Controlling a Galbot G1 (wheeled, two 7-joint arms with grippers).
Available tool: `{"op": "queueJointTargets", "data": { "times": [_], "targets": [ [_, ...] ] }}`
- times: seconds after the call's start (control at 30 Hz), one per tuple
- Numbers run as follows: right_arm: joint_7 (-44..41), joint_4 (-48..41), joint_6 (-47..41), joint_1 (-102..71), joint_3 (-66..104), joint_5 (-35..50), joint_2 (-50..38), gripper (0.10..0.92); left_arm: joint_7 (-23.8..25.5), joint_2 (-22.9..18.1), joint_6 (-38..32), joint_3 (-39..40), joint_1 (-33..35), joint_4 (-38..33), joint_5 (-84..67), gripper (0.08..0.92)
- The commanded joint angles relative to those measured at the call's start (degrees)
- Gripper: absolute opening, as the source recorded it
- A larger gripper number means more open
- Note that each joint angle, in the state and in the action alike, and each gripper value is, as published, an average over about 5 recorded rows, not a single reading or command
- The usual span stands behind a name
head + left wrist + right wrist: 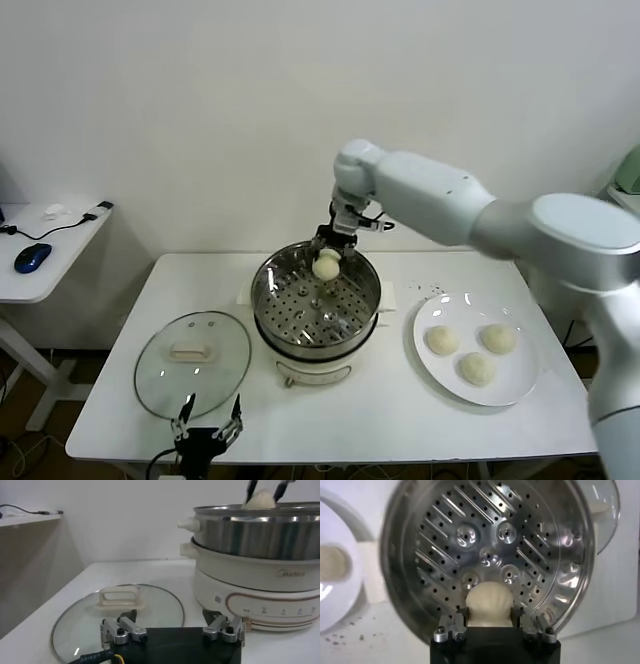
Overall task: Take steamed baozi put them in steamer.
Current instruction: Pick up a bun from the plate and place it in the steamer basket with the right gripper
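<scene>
From the head camera I see my right gripper [327,262] reaching in over the far rim of the steamer [316,300], its fingers clamped on one steamed baozi [326,266]. The bun hangs above the perforated tray, directly under the claw and not touching the metal as far as I can tell. To the claw's right and nearer me sits a white plate [479,347] with three more buns [472,352] on it, well apart from the pot. The left gripper [208,422] waits at the near table edge, fingers spread, just beside the glass lid [192,362] that lies flat on the white table [400,420].

In the left wrist view, the left gripper [172,632] sits low with its two fingers wide apart and nothing between them. The glass lid [117,617] with its white handle lies just ahead of it. The steamer [255,560] stands on its white base ahead and off to one side. Above its rim I catch the top of the held bun [259,500] between the other arm's dark fingertips.

Through the right wrist camera, the right gripper [490,622] is closed on the steamed baozi [489,602], one finger pressing each side of the dough. Beyond it lies the steamer [490,555] tray, bare and shiny. A rim of the white plate [340,585], with one bun partly showing, lies outside the pot.
</scene>
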Motion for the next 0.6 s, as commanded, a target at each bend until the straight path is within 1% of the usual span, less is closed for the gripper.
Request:
{"op": "queueJointTargets", "data": {
  "times": [0.03,0.13,0.17,0.3,0.37,0.4,0.47,0.6],
  "targets": [
    [2.25,-9.94,5.15,-5.74,5.28,-8.69,5.14,0.568,-0.22,0.1,-0.12,0.39,0.06,-0.06,0.15,0.823],
    [2.9,-10.84,5.15,-6.13,5.47,-8.85,5.61,0.591,-0.23,0.09,-0.17,0.48,0.03,-0.17,0.17,0.823],
    [3.11,-11.05,5.15,-6.2,5.49,-8.86,5.68,0.61,-0.23,0.09,-0.16,0.49,0.02,-0.25,0.16,0.823],
    [3.58,-11.03,5.15,-5.63,5.47,-7.97,5.37,0.721,-0.21,0.08,-0.02,0.39,0.02,-0.82,0.11,0.823],
    [3.29,-9.9,5.15,-4.36,4.97,-5.82,4.56,0.768,-0.2,0.07,0.1,0.31,0.06,-1.26,0.11,0.823],
    [2.92,-8.88,5.15,-3.38,4.39,-3.98,3.94,0.791,-0.19,0.06,0.16,0.26,0.14,-1.53,0.12,0.823],
    [1.54,-6.11,5.15,-0.53,2.39,1.78,2.32,0.812,-0.16,0.04,0.24,0.11,0.4,-2.21,0.15,0.823],
    [-3.55,-0.18,5.15,9.44,-6.17,19.43,-1.7,0.822,-0.08,0.13,0.32,-0.2,1.11,-3.42,0.41,0.823]
  ]
}}
